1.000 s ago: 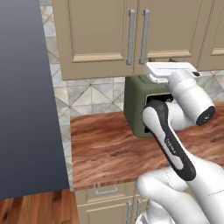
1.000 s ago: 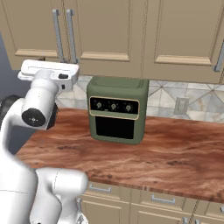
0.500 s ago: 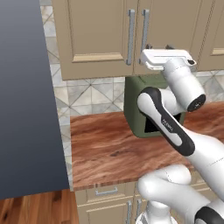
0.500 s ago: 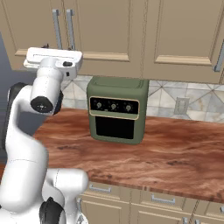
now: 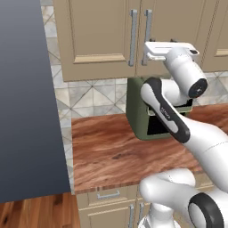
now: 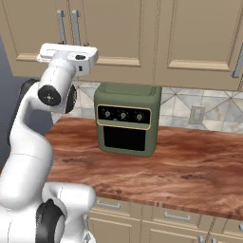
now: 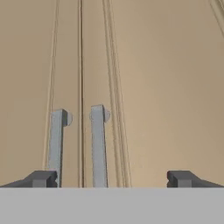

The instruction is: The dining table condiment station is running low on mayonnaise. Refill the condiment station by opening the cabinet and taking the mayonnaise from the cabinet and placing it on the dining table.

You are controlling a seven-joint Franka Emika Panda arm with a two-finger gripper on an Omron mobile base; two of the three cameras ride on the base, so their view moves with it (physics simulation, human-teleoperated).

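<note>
A wood-grain counter ran along a tiled wall, with low drawer-fronted units beneath it and a tall dark grey panel standing at its left end in the left base view. On the counter sat a green oven with three knobs and a dark door, its back near the wall, and a wall socket showed on the tiles just to its right. Above the counter hung the cabinet, a tan wall cupboard with recessed-panel double doors, both closed, whose two long silver bar handles stood side by side at the middle seam. The white arm was raised in front of the oven, its hand level with the lower edge of the doors and pointed at them. The gripper was spread wide with nothing between its fingers; in the hand view its two dark fingertips stood far apart at the bottom, the left one in line with the left handle, and only the right handle lay clear between them, nearer the left tip. From the base views the hand sat close to the handles' lower ends, though whether it touched them could not be told. The mayonnaise was presumably behind the closed doors, hidden from sight.
</note>
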